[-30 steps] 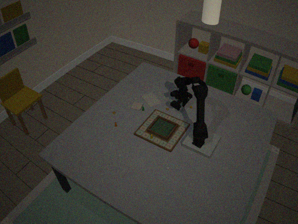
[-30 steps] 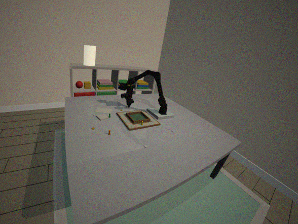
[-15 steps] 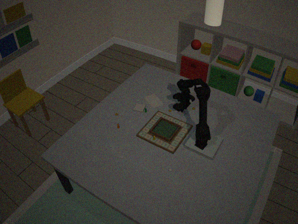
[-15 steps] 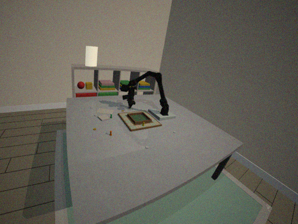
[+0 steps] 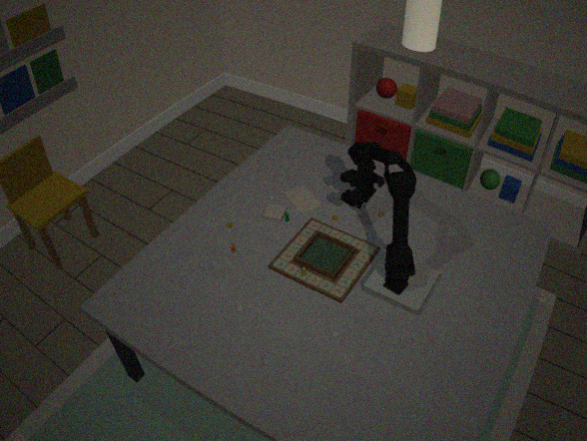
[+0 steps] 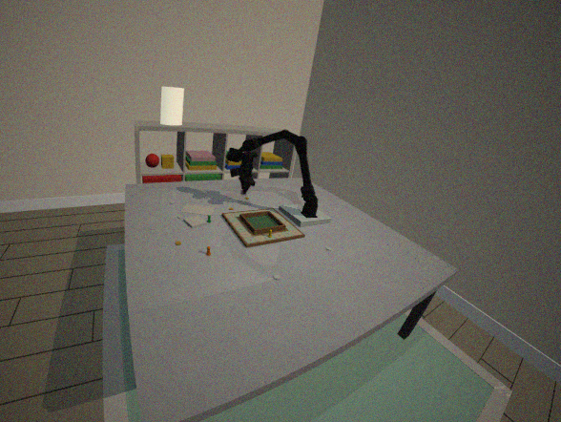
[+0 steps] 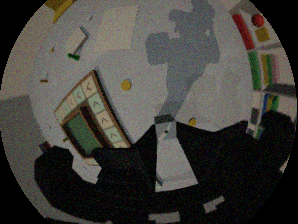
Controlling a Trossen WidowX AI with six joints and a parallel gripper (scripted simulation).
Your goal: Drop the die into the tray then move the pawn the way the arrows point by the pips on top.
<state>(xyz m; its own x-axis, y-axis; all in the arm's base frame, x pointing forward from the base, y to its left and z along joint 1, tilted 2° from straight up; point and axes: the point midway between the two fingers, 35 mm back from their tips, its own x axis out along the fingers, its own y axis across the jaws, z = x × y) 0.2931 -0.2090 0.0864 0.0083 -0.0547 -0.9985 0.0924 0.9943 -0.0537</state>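
Here the die (image 7: pixel 164 128) shows as a small pale cube, pips too blurred to read, pinched between the gripper (image 7: pixel 162 137) fingers near the table's (image 5: pixel 280 359) shelf-side edge. Toward the middle lies the board (image 5: pixel 359 269), a yellow pawn (image 5: pixel 302 270) on its ring.

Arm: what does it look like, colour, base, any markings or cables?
The arm is matte black throughout, with slim rounded links and bulkier joints, bolted to a pale flat rectangular base plate. The gripper is black too. No markings or loose cables are visible in this dim light.
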